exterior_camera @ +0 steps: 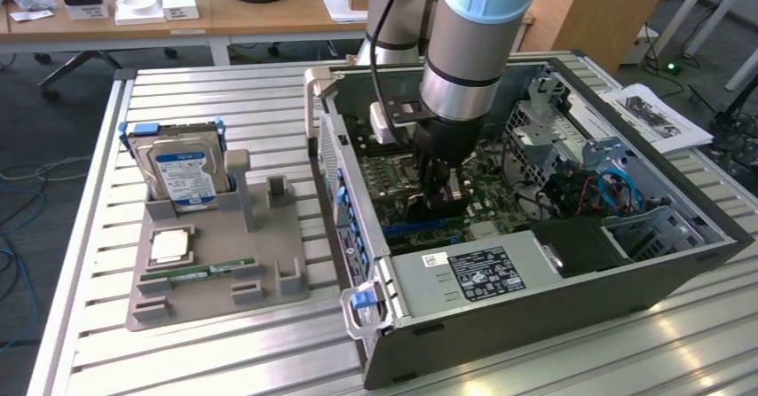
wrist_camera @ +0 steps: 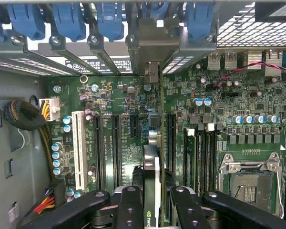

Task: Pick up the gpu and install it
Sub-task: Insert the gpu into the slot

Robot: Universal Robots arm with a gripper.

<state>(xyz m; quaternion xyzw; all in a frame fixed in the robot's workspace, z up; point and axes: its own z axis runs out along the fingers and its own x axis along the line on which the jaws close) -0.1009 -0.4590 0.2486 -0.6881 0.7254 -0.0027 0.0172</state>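
**Exterior view:** Your arm reaches down into the open computer case (exterior_camera: pixel 533 272), which lies on its side on the slatted metal table (exterior_camera: pixel 237 103). The gripper (exterior_camera: pixel 432 202) is low inside the case, just over the green motherboard (exterior_camera: pixel 391 167). Well away from the fingers, outside the case on the exterior view's left, a grey holder (exterior_camera: pixel 213 289) sits on the table. It carries an upright hard drive (exterior_camera: pixel 184 176), a flat processor chip (exterior_camera: pixel 172 245) and a green memory stick (exterior_camera: pixel 195 273).

**Wrist view:** You see the gripper (wrist_camera: pixel 152 206) from above, its two black fingers (wrist_camera: pixel 129 205) pinching the gpu (wrist_camera: pixel 151 164) between them. The card is edge-on, running straight out from between the fingertips. It stands over the motherboard (wrist_camera: pixel 119 95) in line with the long black slots (wrist_camera: pixel 115 143). You cannot tell whether its lower edge is in a slot or just above one. At the far end from the fingers, the card's metal bracket (wrist_camera: pixel 155 45) meets the back wall of the case, among the blue clips (wrist_camera: pixel 66 21). To one side of the fingers lies a white slot (wrist_camera: pixel 77 143), and to the other the empty processor socket (wrist_camera: pixel 250 183).
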